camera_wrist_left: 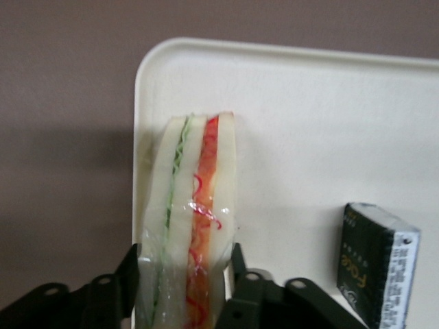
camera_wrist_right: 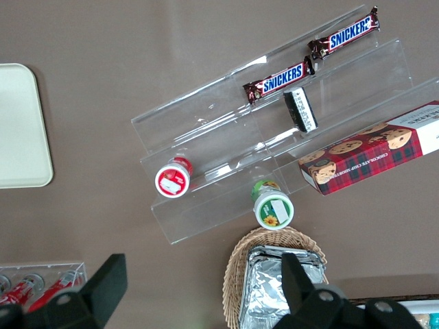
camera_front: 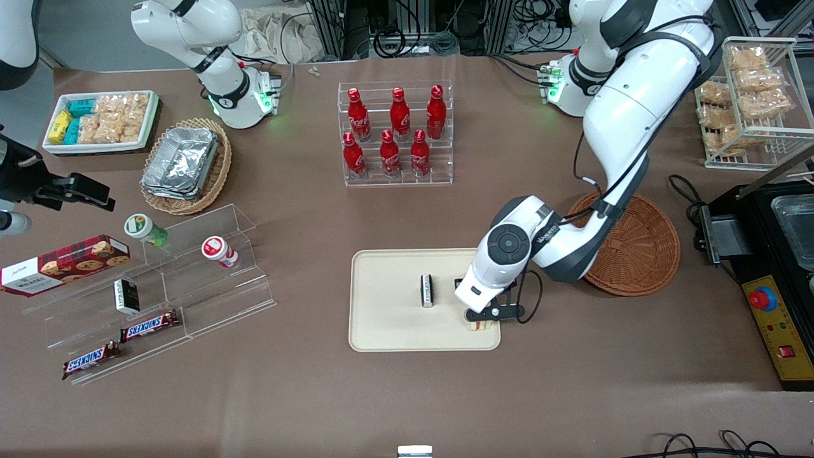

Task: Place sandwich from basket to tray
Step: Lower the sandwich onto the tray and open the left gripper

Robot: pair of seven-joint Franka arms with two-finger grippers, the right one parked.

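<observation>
One sandwich (camera_wrist_left: 192, 226) between gripper (camera_wrist_left: 185, 288) jaws, over tray (camera_wrist_left: 309, 123)

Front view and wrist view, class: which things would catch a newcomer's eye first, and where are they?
The gripper releases the sandwich on the cream tray, near the tray's corner, its fingers opening around the bread. A small dark packet lies on the tray beside it. The reddish-brown basket sits by the tray, toward the working arm's end, with nothing visible inside.

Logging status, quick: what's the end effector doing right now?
Left end effector: opening around the sandwich, over the tray near its edge.
</observation>
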